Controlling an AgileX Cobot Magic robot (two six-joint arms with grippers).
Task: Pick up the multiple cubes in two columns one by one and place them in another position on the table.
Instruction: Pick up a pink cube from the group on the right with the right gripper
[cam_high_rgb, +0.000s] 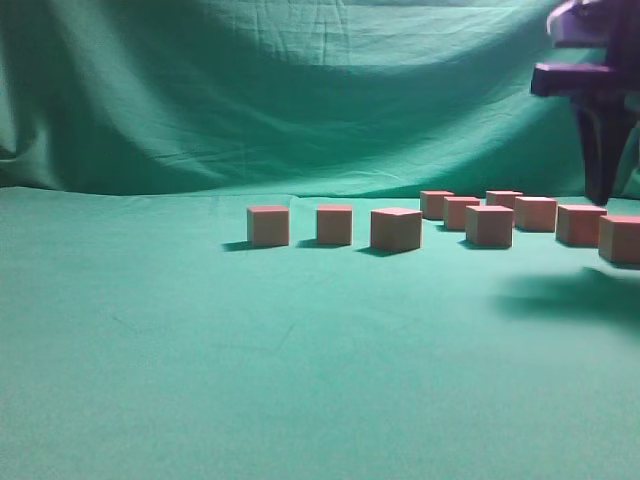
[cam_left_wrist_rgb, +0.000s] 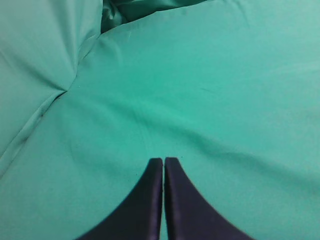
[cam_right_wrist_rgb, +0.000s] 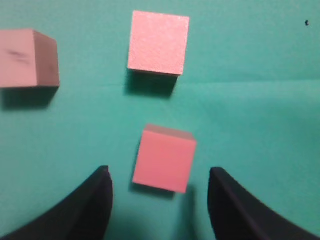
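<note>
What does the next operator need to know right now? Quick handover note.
Left tool: shut, empty, over bare table.
Right tool: open, above a cube lying between its fingers, no contact visible.
Cubes: ten on the table. Three in a row at centre, e.g.; seven in two columns at right, e.g..
Done: apparently three cubes moved to the row.
Left: close on the framed cube, lift, place it by the row; repeat for the rest.
</note>
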